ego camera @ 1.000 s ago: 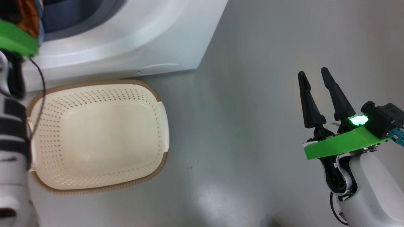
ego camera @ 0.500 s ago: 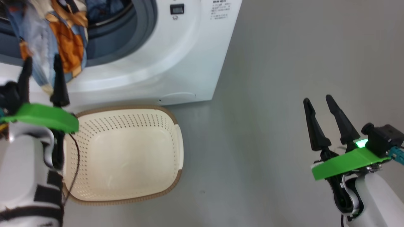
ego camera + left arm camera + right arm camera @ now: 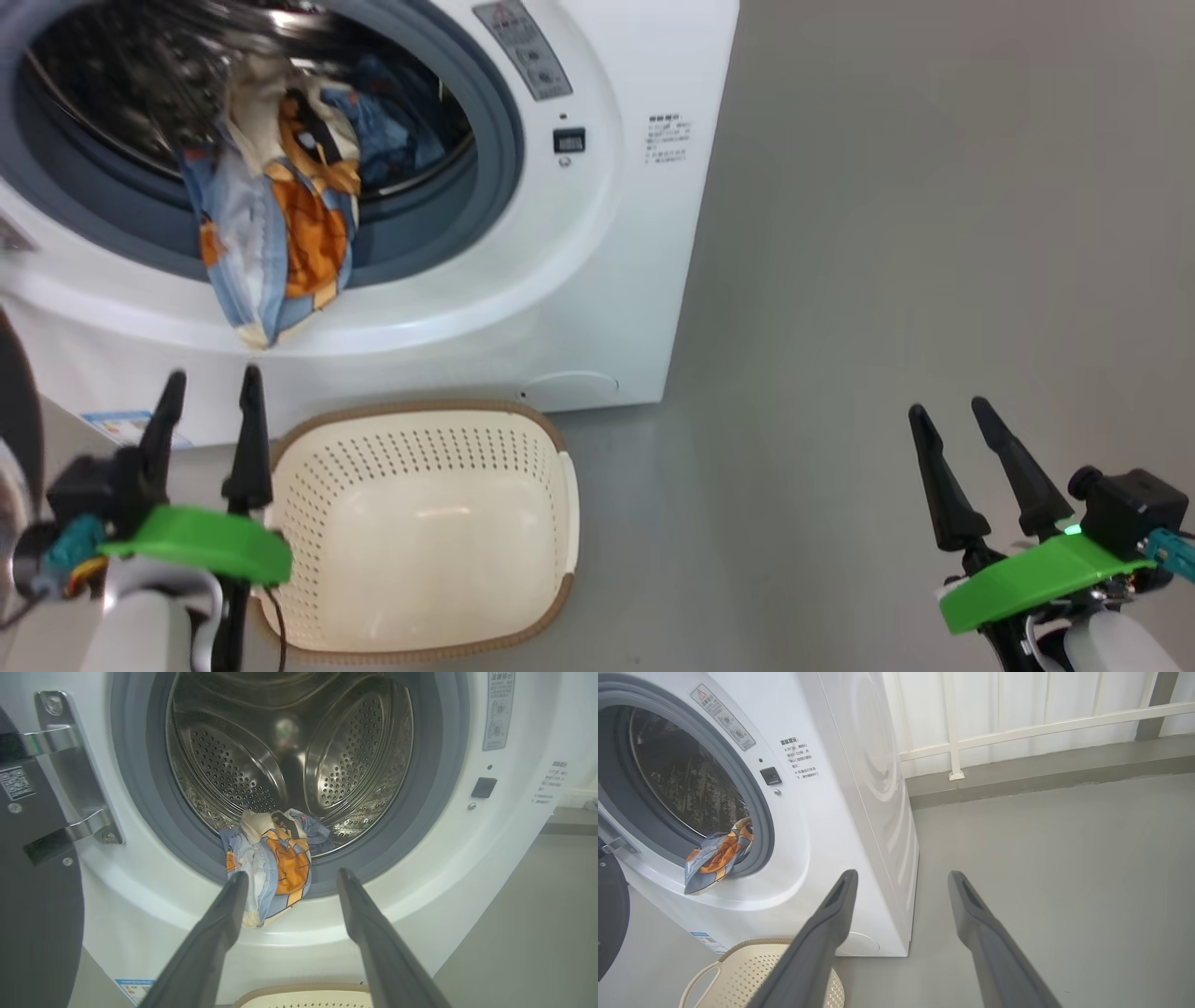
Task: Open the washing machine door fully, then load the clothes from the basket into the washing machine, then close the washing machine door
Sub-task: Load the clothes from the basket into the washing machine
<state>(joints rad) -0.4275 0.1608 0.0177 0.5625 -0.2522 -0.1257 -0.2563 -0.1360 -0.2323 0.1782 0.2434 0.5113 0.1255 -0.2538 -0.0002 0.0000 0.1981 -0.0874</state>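
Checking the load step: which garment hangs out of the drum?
The light blue, orange-printed garment: it drapes over the blue-grey rubber gasket, whereas the darker blue one lies inside.

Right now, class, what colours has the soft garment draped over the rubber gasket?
Light blue garment with orange prints; clearest in left wrist view.

One washing machine (image 3: pixel 635 280), one basket (image 3: pixel 420 411), one left gripper (image 3: pixel 213 375), one right gripper (image 3: pixel 948 408)

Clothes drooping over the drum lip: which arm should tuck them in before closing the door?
Probably left. The left gripper, open, points straight at the clothes in its wrist view; the right gripper hangs off to the side of the washing machine.
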